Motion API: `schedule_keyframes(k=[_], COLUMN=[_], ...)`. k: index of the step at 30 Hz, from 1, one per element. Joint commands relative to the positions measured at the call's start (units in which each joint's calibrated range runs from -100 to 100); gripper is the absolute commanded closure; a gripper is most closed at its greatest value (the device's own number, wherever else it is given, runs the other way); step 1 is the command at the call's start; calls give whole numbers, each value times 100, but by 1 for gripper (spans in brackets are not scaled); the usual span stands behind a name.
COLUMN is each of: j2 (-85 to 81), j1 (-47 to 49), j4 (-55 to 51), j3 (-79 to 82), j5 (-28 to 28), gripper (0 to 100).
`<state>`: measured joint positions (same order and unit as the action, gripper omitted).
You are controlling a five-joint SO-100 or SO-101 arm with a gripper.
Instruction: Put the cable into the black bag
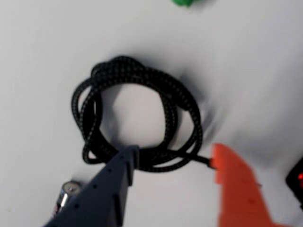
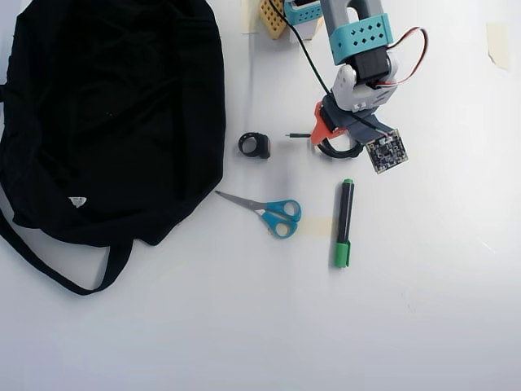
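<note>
Overhead view: arm hides most of the cable (image 2: 343, 151); fingers (image 1: 227, 163) open.

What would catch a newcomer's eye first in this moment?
The big black bag fills the upper left of the overhead view. At upper right the gripper stands open over the coiled cable, one finger grey, one orange. Below the gripper lie blue-handled scissors and a green marker.

A white tabletop (image 2: 423, 326) carries everything. In the overhead view the black bag (image 2: 114, 114) fills the upper left, its strap trailing below. Right of it lie a small black ring clip (image 2: 254, 145), the coiled cable (image 2: 342, 151), blue-handled scissors (image 2: 269, 212) and a green marker (image 2: 344, 222), all apart.
</note>
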<state>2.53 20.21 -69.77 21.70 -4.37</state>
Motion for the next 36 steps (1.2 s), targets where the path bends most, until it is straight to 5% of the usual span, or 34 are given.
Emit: schedule_keyframes(k=[1,36], j2=[-278,70], j1=[-46,89], j4=[-60,440], j3=[-13,-112], j5=[18,23], gripper=[72,68])
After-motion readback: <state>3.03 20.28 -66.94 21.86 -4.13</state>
